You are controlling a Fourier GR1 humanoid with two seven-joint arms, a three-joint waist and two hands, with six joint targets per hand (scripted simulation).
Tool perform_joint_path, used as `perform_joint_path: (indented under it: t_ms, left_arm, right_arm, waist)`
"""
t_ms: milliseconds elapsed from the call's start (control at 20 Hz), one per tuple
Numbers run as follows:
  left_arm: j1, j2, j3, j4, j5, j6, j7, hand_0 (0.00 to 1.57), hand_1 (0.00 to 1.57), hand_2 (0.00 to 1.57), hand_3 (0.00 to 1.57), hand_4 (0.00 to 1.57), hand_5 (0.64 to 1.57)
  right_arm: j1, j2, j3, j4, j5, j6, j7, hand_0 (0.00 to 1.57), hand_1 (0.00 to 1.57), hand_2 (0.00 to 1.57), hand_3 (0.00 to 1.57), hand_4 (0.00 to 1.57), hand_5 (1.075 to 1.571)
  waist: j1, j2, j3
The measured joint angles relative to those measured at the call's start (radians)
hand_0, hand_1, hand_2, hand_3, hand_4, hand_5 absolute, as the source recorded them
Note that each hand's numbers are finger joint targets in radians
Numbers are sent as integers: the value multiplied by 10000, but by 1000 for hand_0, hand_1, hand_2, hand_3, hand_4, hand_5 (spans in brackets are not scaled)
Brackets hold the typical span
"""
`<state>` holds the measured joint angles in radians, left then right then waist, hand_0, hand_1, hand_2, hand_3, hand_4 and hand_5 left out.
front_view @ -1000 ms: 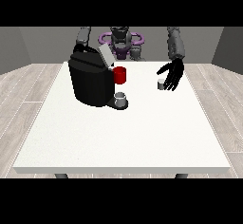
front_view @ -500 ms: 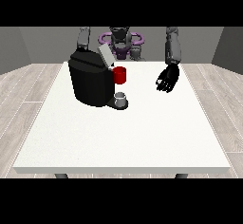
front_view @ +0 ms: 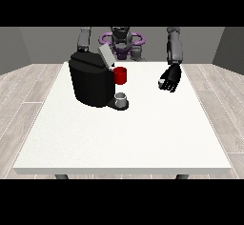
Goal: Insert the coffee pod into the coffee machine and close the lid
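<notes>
Two stages of the task are judged unfinished. The coffee machine (front_view: 93, 82) is seen at about ten o'clock from the centre of the table (front_view: 124, 133), its grey lid (front_view: 106, 56) tilted up and not yet closed. The hand at the view's right (front_view: 170, 80) is shown at about two o'clock, its fingers curled around a small pale object taken to be the coffee pod (front_view: 162, 84), well apart from the machine. A red part (front_view: 121, 75) projects at the machine's front, above a small grey cup (front_view: 122, 98). The other hand is hidden behind the machine; its state cannot be told. The table is white and matte, set on pale wood-plank flooring (front_view: 24, 95) before grey walls (front_view: 28, 45).
</notes>
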<state>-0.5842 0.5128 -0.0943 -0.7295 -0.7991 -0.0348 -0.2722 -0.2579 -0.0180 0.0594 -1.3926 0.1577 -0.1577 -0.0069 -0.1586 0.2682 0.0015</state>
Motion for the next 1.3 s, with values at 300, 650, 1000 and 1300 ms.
perform_joint_path:
  t_ms: [300,650,1000,1300]
  left_arm:
    - [-356,-210,114,476,-316,24,-367,1277,1277,1311,1244,496,1571]
    - [-799,-699,543,474,264,-691,-782,1420,1420,1410,1332,518,1571]
    - [-1854,-841,548,78,425,-2349,-232,1424,1424,1404,1341,557,1571]
    - [-2374,-1315,523,-342,490,-3293,466,1403,1403,1396,1341,598,1571]
  right_arm:
    - [52,-11,-251,689,-158,125,-311,0,0,0,0,0,1571]
    - [19,-220,-527,1240,114,-196,-13,0,0,0,0,0,1571]
    - [-33,-197,-693,2208,276,-402,-272,0,0,0,0,0,1571]
    - [97,-139,-571,2603,438,-398,-272,0,0,0,0,0,1571]
  waist:
    - [122,-273,0]
    - [325,-851,-13]
    - [508,-1473,-12]
    - [463,-2098,-11]
